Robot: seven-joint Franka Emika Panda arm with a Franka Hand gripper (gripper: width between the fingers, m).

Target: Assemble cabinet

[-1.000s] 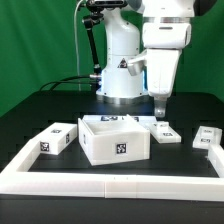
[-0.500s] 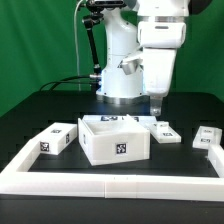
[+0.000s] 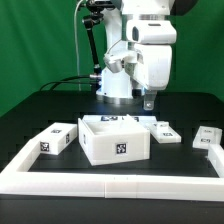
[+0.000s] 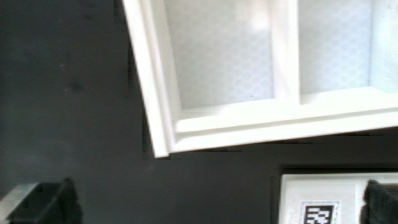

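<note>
The cabinet's hollow white box shell stands on the black table with a tag on its front. In the wrist view it shows from above, open, with an inner divider. Smaller white tagged blocks lie to the exterior view's left, to the right and at the far right. My gripper hangs in the air to the right of the shell, above the right block. In the wrist view the gripper is open and empty, with one tagged block near one finger.
A long low white border rail runs along the front and up both sides. The marker board lies just behind the shell. The robot's base stands at the back.
The arm has shifted toward the exterior view's left, and the wrist has turned. The cabinet parts have not moved.
</note>
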